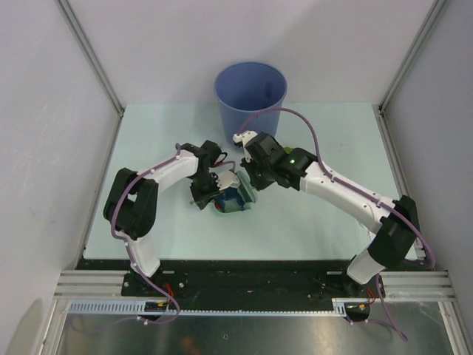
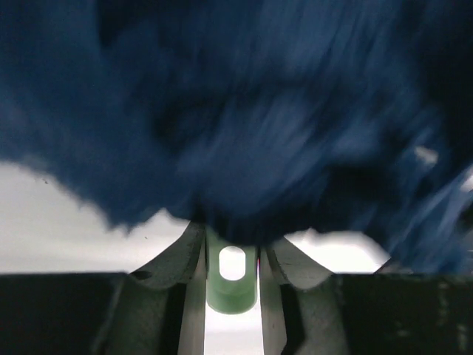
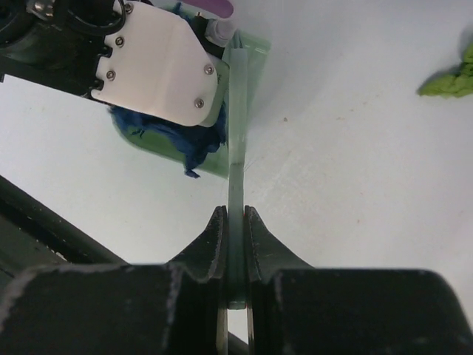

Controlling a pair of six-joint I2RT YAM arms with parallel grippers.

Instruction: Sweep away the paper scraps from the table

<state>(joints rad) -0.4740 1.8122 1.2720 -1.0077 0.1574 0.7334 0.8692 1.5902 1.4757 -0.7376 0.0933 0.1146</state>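
Visibly one green scrap [image 3: 449,80], one dustpan [image 3: 238,111].

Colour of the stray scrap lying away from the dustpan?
Bright green. The scrap shows best in the right wrist view, at its right edge, apart from the dustpan.

Both arms reach over the middle of the pale desk [image 1: 310,214]. The left pincer [image 1: 212,194] and right pincer [image 1: 247,180] come together at a dark blue scrap [image 1: 230,201] and a mint-green dustpan [image 1: 250,192]. A blue bucket [image 1: 250,89] stands just behind them.
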